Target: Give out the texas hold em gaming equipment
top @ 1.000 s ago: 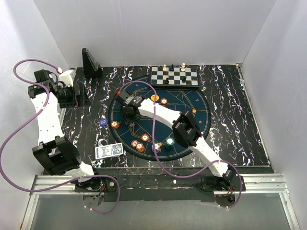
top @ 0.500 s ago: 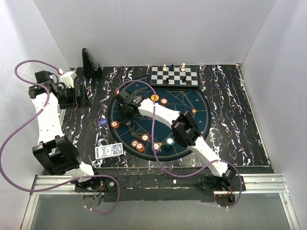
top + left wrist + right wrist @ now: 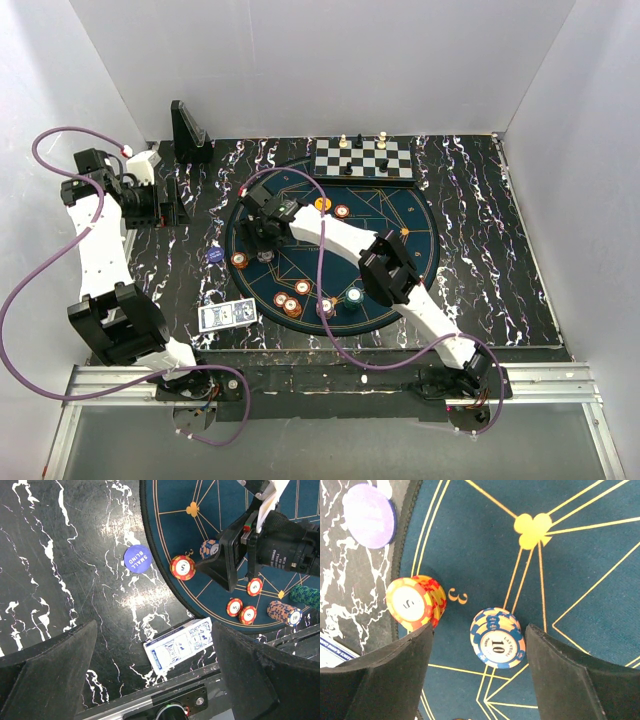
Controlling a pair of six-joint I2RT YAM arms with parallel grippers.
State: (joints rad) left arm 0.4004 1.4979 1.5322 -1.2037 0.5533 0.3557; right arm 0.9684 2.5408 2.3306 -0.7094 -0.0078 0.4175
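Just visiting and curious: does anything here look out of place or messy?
Mostly tidy. The purple Small Blind disc and the card deck lie off the round mat, on the marble tabletop; the deck sits askew.

A robot test booth, this one: plain white walls (image 3: pixel 300 60) box in a black marbled desk (image 3: pixel 480 250), two arms bolted to a metal rail (image 3: pixel 560 378) at its near edge, purple cables (image 3: pixel 40 270) looping loose.
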